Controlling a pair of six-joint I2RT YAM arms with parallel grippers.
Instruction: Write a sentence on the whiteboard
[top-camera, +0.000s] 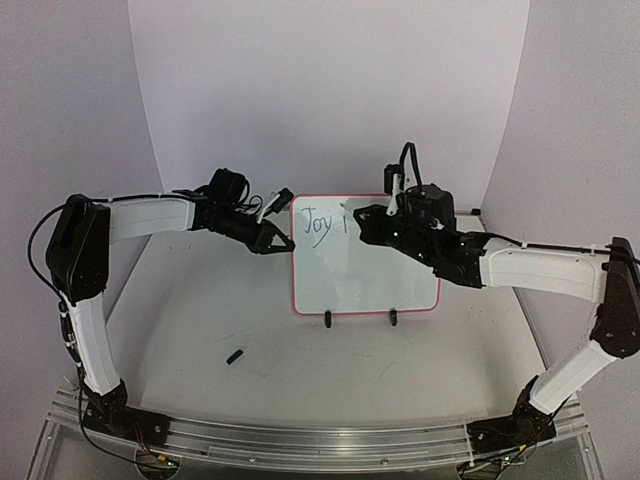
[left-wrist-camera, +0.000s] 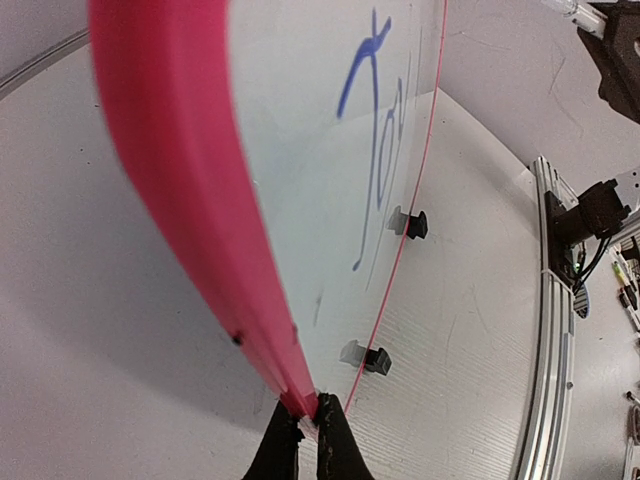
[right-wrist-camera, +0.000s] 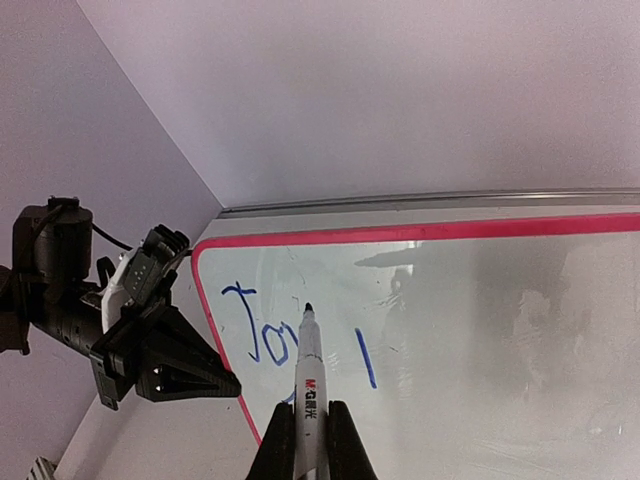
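Writing the next letter well depends on a steady board and a light, even touch of the pen. The small rectangular whiteboard (top-camera: 365, 275) with the thin pink-red rim stands upright on its two black clip feet (top-camera: 327, 320) toward the back of the pale grey table (top-camera: 200, 330). The left gripper (left-wrist-camera: 308, 405) is pinched shut on the rim at the board's left edge, bracing it. The right gripper (right-wrist-camera: 310, 415) is clamped around a white-barrelled marker (right-wrist-camera: 308, 370) with a black tip, aimed at the writing face.

The blue handwritten sentence (right-wrist-camera: 262, 335) so far reads "Joy" plus one slanted stroke, set high in the board's upper left. The tip sits between the "y" and that stroke; whether it touches the surface I cannot tell.

My judgement: the stroke is the start of "in", so the next move is to dot the "i" above it. Pressure should be gentle and square to the face, since a hard push could tip the board back on its feet. The left grip should not loosen. Letters ought to follow the top rim's line and stay small, as much board lies bare to the right. A small black cap (top-camera: 235, 356) lies on the table, well apart.
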